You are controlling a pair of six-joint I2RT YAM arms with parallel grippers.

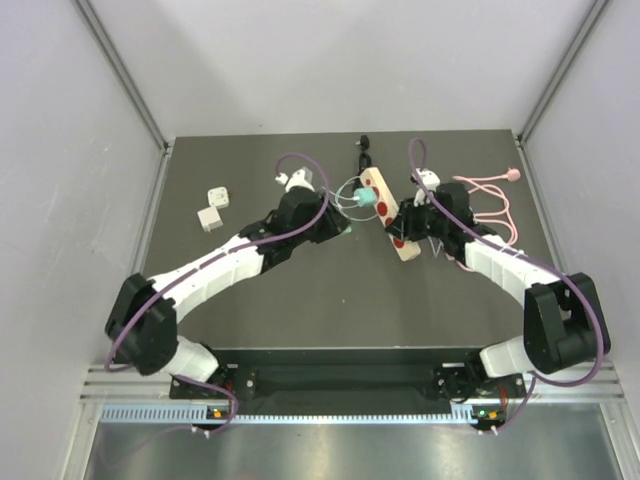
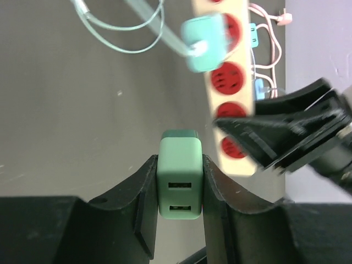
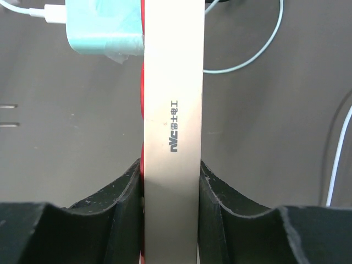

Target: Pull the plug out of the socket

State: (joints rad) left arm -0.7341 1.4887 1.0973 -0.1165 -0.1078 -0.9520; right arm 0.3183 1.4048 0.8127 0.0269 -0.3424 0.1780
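My left gripper is shut on a green USB charger plug, held clear of the beige power strip with red sockets. In the top view the left gripper sits just left of the strip. My right gripper is shut on the strip's near end, seen edge on, and also shows in the top view. A second, teal plug with a pale cable sits in the strip. It also shows in the right wrist view. Two metal prongs show at that view's left edge.
Two white adapters lie at the table's left. A pink cable lies at the right, behind the right arm. The strip's black cord end lies at the back. Grey walls stand close on both sides.
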